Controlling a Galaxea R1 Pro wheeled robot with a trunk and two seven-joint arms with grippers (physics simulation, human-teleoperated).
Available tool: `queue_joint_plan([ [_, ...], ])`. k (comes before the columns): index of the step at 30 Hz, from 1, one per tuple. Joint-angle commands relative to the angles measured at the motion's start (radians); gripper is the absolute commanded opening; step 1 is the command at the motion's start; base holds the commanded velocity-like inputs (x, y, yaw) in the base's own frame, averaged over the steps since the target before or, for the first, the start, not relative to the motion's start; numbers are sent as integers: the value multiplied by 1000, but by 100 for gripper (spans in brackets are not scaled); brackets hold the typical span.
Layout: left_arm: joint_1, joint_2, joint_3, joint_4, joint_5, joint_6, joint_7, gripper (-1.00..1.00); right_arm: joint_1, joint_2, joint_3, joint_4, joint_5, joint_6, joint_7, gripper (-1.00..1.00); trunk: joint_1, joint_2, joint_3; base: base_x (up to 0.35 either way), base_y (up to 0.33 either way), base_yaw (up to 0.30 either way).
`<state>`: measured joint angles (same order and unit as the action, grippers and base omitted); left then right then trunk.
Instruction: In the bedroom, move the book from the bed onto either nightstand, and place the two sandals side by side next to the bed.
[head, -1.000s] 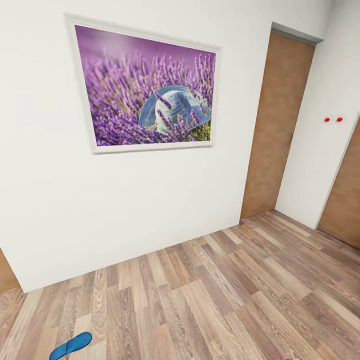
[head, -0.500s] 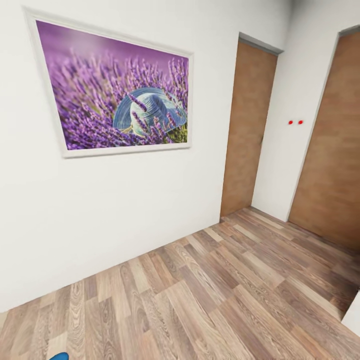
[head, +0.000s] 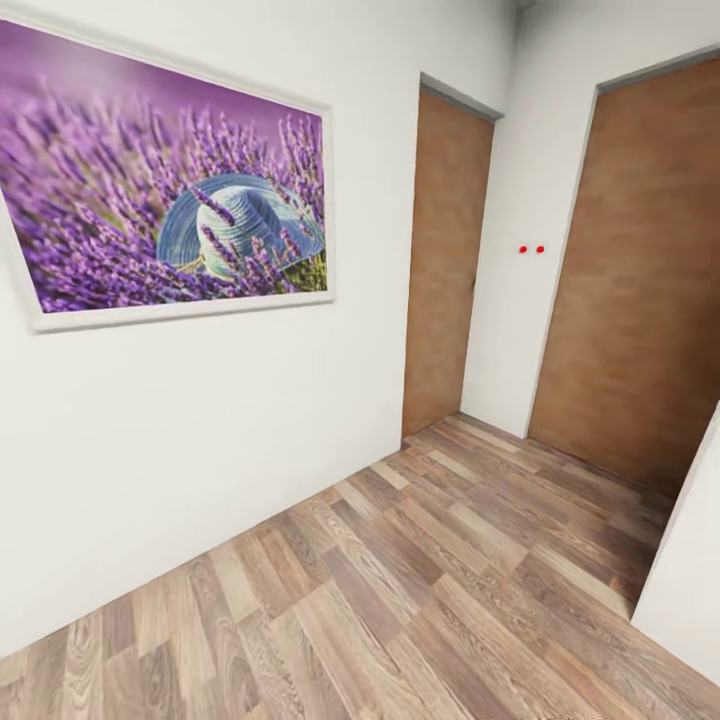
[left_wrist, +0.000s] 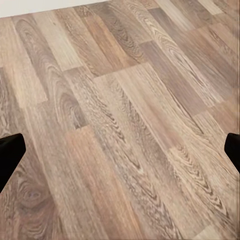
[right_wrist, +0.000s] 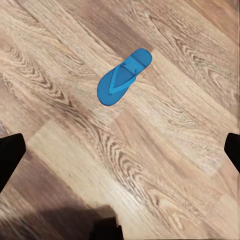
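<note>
Sandal first: one bright blue flip-flop with a blue thong strap (right_wrist: 123, 77) lies flat, strap side up, on the mixed-brown wood-plank floor (right_wrist: 165, 165) below the right gripper (right_wrist: 120, 150), whose dark fingertips sit at the far edges of its wrist view, spread wide with nothing between them. The left gripper (left_wrist: 120, 150) is likewise wide and empty over bare planks. The head view faces a white wall with a white-framed picture of purple lavender and a blue hat (head: 170, 200), two brown wooden doors (head: 445, 260) and two small red dots (head: 531, 249) between them. The step in hand looks like travel. Next, I judge, the base must turn until sandal or bed comes into the head view.
</note>
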<state>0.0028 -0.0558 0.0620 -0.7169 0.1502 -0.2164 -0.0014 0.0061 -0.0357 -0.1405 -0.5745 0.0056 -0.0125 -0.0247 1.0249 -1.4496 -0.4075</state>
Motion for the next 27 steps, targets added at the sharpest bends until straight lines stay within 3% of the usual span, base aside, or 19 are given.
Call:
queue_joint_plan([
  [1, 0, -1, 1, -1, 6, -1, 0, 100, 0, 0, 0, -1, 1, -1, -2, 100, 0, 0, 0, 19, 0, -278],
  [27, 0, -1, 0, -1, 5, -1, 0, 100, 0, -1, -3, -1, 0, -1, -2, 100, 0, 0, 23, 2, 0, -278],
])
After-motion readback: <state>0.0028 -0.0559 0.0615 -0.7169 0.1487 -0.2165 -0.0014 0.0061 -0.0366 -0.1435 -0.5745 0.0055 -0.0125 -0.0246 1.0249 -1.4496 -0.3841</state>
